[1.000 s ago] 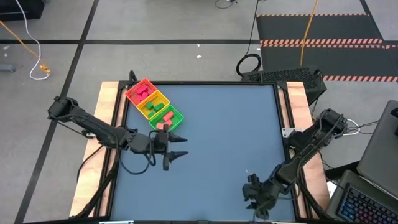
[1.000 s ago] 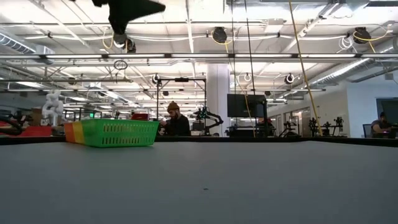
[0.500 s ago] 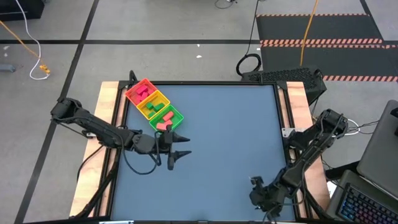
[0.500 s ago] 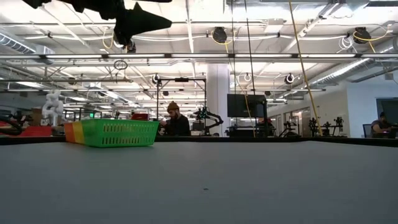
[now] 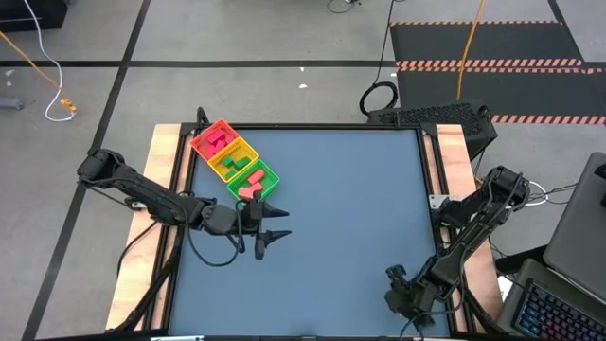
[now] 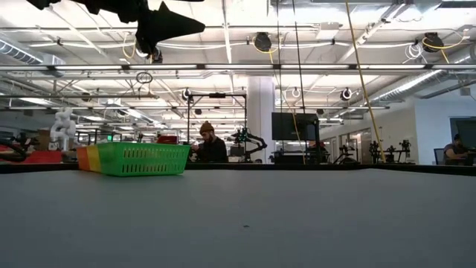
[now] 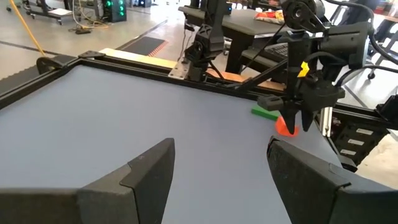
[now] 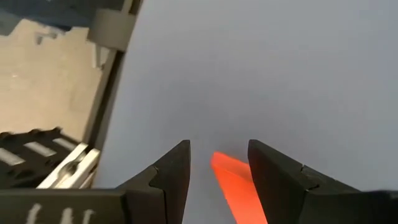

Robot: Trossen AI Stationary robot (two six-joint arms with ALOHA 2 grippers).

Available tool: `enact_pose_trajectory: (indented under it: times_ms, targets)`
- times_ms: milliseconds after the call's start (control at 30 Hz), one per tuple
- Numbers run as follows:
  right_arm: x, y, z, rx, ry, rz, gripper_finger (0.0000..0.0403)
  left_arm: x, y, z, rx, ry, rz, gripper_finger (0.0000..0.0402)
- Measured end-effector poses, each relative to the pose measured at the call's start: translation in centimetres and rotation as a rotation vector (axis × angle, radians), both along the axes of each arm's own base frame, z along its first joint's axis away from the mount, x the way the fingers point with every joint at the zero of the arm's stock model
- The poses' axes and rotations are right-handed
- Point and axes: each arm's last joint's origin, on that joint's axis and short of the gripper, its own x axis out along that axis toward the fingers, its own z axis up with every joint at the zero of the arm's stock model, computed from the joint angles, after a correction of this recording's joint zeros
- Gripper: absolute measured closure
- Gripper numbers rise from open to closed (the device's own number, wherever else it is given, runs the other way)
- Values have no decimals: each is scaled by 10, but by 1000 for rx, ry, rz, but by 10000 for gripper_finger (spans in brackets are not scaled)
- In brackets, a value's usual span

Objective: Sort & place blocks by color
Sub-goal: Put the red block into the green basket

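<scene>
The right gripper [image 8: 219, 144] hangs low over the near right corner of the table [image 5: 350, 208], its fingers partly spread on either side of a red block [image 8: 235, 180] that lies on the surface, with a gap showing on one side, so nothing is clamped yet. A green block [image 7: 263, 112] lies just beside it. The rest of the blocks sit in the three-compartment tray [image 5: 195, 144] at the far left corner (at least two pink-red pieces appear to rest in the green end). The left gripper [image 5: 281, 222] hovers just beside the tray, partly open and empty. The red block looks tiny, light and stiff, with smooth faces that could skid or pivot on the mat. The best hold is probably across its two long flat sides, at mid-length. Compared with a second ago, the right gripper has shifted toward the table's right edge, and the left has edged slightly forward.
</scene>
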Motion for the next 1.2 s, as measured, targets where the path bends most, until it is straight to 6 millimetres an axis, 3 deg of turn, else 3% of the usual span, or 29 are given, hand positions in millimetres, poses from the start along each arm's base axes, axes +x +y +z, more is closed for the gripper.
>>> enact_pose_trajectory:
  times_ms: [267,600,800,1033,1200]
  targets:
    - [-2,0,4,41,41,32,248,0,0,0,1,0,0,149]
    - [-14,-12,4,-77,113,71,248,0,0,0,1,1,0,149]
    - [-14,-13,4,-72,137,-1,240,0,0,0,1,1,0,149]
    - [-22,-18,-15,-29,180,-54,235,0,-1,0,2,2,-6,149]
    - [-25,-22,-22,-3,211,-100,257,-1,-2,0,7,2,-11,149]
